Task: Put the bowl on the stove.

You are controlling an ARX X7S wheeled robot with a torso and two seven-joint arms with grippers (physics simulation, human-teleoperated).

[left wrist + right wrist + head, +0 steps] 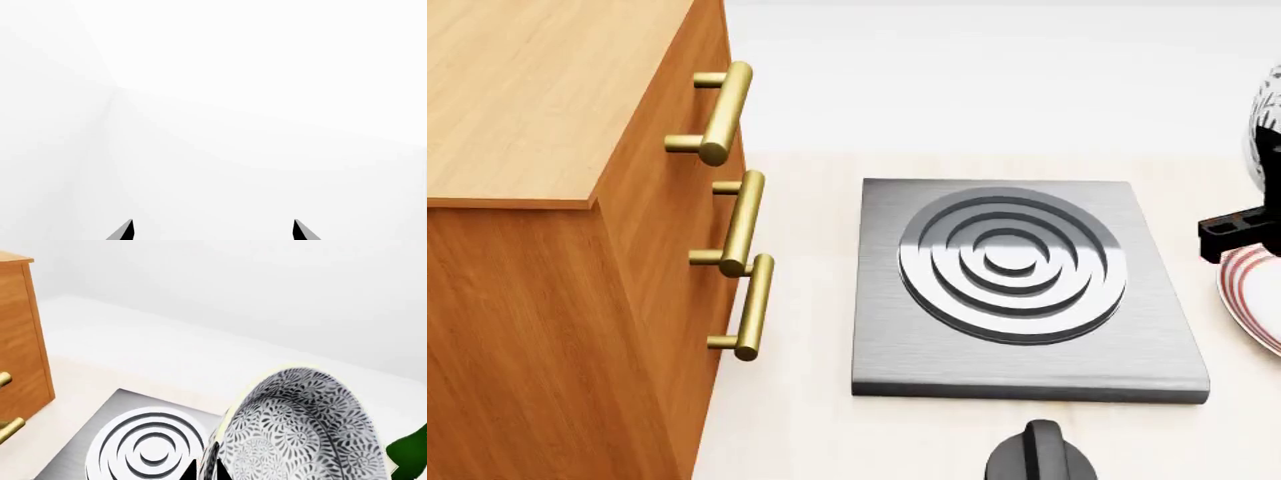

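Head view: stove [1028, 290] lies flat on the pale surface [801, 420] at frame centre, grey slab with raised concentric rings, nothing on it. Wooden cabinet [547, 230] fills the left side, three brass handles [745, 222] down its front edge facing the stove. Round black knob [1038, 455] at bottom edge, just below the stove's front edge, apart from it. Right edge of frame: sliver of the bowl [1268, 115] up high, tilted, clear of the stove and off to its right; dark part of the right tool [1244, 228] below it; under that the plate with red rings [1248, 295] cut off by the frame edge. Right wrist view: bowl [300, 430] fills lower right, tipped on its side, patterned inside facing the camera, right tool's black fingertips [189, 474] closed on its rim at bottom centre, so it is gripped and held above the surface; stove [143, 445] at lower left, cabinet [20, 335] at left edge, green object [410, 450] at right edge, can't identify. Left wrist view: left tool [213, 230] with tips wide apart, holding nothing, only blank white behind
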